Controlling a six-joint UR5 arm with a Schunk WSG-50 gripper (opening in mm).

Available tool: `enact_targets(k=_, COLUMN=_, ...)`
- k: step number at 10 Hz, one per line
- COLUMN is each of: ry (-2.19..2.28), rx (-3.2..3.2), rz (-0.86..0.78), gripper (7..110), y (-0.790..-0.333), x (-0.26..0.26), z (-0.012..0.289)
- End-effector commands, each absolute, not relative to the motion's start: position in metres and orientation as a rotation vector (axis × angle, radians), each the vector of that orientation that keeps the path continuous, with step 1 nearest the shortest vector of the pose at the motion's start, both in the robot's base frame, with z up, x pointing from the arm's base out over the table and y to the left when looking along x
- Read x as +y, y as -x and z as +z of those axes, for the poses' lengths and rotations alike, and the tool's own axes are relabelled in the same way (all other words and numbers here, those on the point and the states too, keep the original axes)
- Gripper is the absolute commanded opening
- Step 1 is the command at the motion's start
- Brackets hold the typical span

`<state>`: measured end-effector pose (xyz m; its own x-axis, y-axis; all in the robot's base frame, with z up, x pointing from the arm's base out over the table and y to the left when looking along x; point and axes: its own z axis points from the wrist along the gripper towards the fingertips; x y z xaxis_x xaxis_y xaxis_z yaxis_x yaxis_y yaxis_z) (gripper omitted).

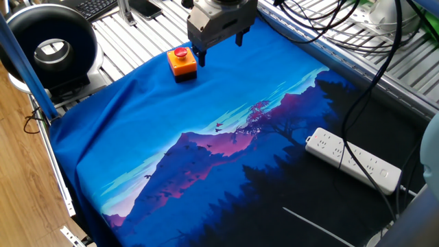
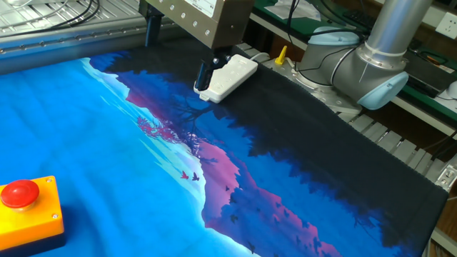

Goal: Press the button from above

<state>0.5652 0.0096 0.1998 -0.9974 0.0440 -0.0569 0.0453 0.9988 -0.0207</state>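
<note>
The button is a small red cap [image 1: 180, 52] on an orange box [image 1: 182, 64] with a black base, at the back edge of the blue printed cloth, left of its middle. It also shows in the other fixed view [image 2: 19, 193], at the lower left. My gripper [image 1: 220, 48] hangs just to the right of the button and above the cloth, not over the cap. Its two dark fingers stand well apart, so it is open and empty. One finger [image 1: 201, 57] is close to the box's right side. In the other fixed view the gripper [image 2: 176, 53] is far from the button.
A white power strip [image 1: 352, 160] lies on the dark part of the cloth at the right, with its cable running off. A black round device [image 1: 52, 48] stands at the far left. The arm's grey base [image 2: 371, 64] and cables stand behind the cloth.
</note>
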Motion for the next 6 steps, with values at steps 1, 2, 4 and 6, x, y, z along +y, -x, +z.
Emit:
enact_targets(k=1, ry=-0.115, rx=3.098, rz=0.002, gripper=66, y=-0.5621, x=0.0172, z=0.2012)
enact_targets(k=2, ry=-0.132, rx=3.103, rz=-0.001, gripper=66, y=-0.5607, x=0.0169, z=0.2010)
enact_targets(k=4, ry=-0.157, rx=3.122, rz=-0.002, gripper=44, y=-0.5561, x=0.0176, z=0.2007)
enact_targets(k=6, ry=-0.174, rx=3.130, rz=-0.029, gripper=22, y=-0.5538, x=0.0136, z=0.2002)
